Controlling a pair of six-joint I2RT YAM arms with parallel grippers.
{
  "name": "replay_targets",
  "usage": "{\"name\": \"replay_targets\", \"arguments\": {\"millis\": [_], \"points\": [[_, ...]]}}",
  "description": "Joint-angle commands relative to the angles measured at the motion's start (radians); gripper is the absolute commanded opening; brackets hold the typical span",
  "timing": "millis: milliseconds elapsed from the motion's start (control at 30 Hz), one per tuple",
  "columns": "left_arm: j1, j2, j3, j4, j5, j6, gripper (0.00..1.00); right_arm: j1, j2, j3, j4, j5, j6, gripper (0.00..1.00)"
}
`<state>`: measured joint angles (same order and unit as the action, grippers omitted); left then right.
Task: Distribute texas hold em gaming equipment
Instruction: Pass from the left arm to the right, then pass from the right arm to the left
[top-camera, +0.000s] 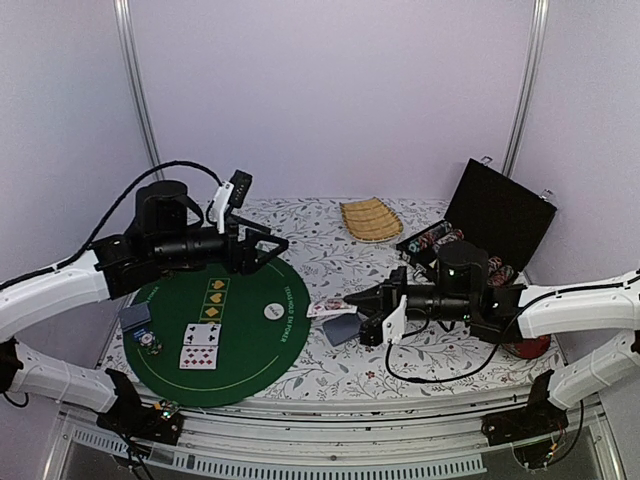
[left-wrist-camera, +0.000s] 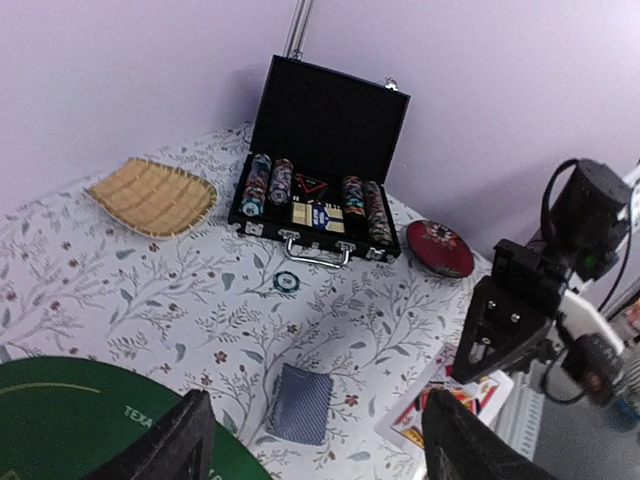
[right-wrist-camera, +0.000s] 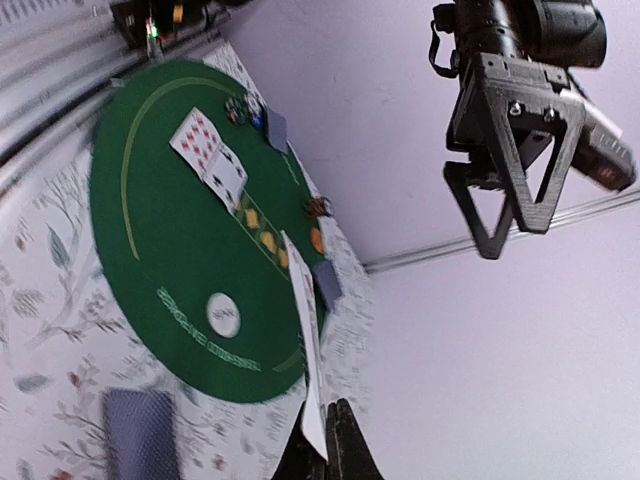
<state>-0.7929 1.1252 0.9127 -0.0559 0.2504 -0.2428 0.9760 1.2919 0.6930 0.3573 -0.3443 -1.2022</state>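
The right claw (right-wrist-camera: 322, 445) is pinched together on the short end of a playing card (right-wrist-camera: 305, 340). In the right wrist view the card shows almost edge-on, a thin white strip rising out of the fingertips. Its long axis runs straight out from the claw toward the green mat (top-camera: 230, 330), and from above its free end sits just off the mat's right rim, over the flowered worktop (top-camera: 330, 375).

That is the relation the coming move seems to turn on: the left claw is open toward the card's free end, so it would probably take the card from the right claw. The right arm already has the card.

The left claw (left-wrist-camera: 315, 445) hovers above the mat's far right part with its fingers (left-wrist-camera: 170, 440) apart and nothing between them.

A blue-backed card (top-camera: 342, 328) lies flat on the worktop just right of the mat, below the held card. On the mat, two face-up cards (top-camera: 200, 345) lie side by side near its left part, with a few chips (top-camera: 150, 345) and another blue-backed card (top-camera: 133, 316) at the left rim, and a white token (top-camera: 272, 311) nearer the right rim. The open chip case (left-wrist-camera: 320, 150) stands well right of the mat, toward the back.
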Motion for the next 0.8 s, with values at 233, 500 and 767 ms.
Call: {"name": "replay_targets", "arguments": {"millis": [233,500,767], "points": [[0.077,0.207,0.022,0.156,0.483,-0.295,0.83,0.069,0.193,-0.036,0.647,0.392,-0.723,0.02],[0.075,0.252,-0.002,0.251,0.533,-0.334,0.46,0.085,0.221,-0.026,0.667,0.376,-0.748,0.02],[0.076,0.215,-0.011,0.267,0.482,-0.321,0.0,0.09,0.218,-0.032,0.659,0.363,-0.742,0.04]]}}
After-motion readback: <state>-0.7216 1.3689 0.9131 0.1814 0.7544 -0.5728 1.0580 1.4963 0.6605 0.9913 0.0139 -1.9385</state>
